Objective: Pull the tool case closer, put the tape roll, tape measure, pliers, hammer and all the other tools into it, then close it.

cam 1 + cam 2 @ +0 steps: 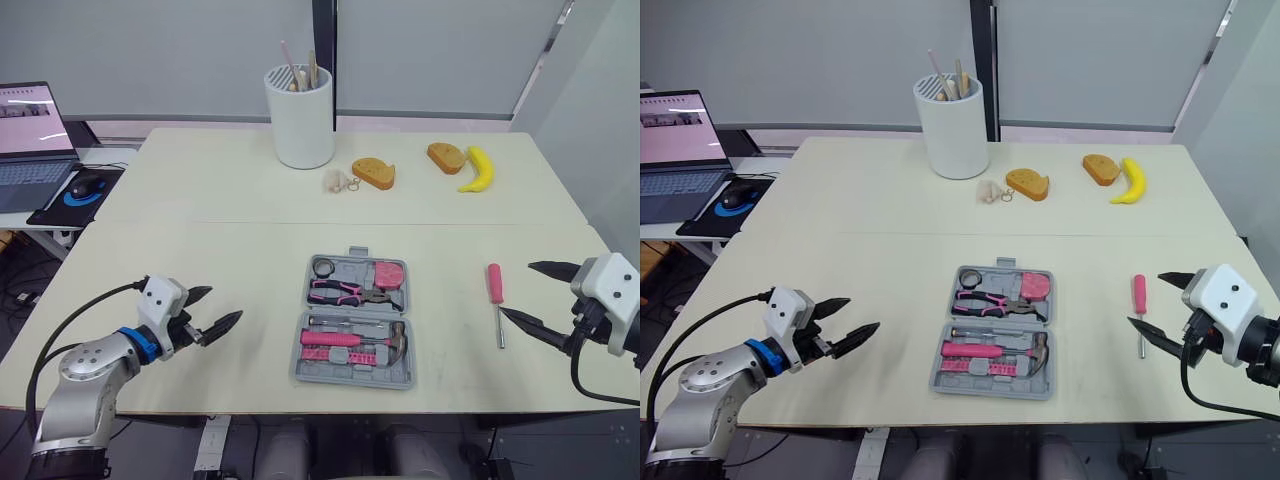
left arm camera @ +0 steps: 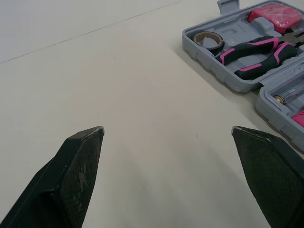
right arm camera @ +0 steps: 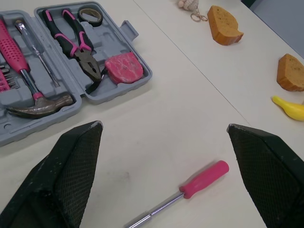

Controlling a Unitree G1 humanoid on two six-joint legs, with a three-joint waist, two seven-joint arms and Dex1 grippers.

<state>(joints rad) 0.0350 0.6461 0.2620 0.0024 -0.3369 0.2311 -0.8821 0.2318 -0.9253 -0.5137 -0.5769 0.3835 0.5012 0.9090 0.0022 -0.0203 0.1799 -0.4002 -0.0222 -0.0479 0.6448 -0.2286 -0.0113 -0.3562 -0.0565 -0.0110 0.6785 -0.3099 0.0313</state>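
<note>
The grey tool case [image 1: 356, 337] lies open near the table's front edge. Its far half holds the tape roll [image 1: 324, 267], pink-handled pliers [image 1: 345, 292] and pink tape measure [image 1: 391, 274]. Its near half holds the hammer [image 1: 352, 340] and small bits. A pink-handled screwdriver [image 1: 496, 298] lies on the table to the right of the case. My left gripper [image 1: 208, 312] hovers open to the left of the case with nothing between its fingers. My right gripper [image 1: 532, 294] is open just right of the screwdriver, and the right wrist view shows the screwdriver [image 3: 190, 188] between the fingers.
At the back stand a white cup of utensils [image 1: 299, 115], two bread pieces [image 1: 374, 173], a banana [image 1: 478, 170] and a small keychain [image 1: 338, 181]. A laptop [image 1: 30, 140] and mouse [image 1: 88, 184] sit on a side desk at the left.
</note>
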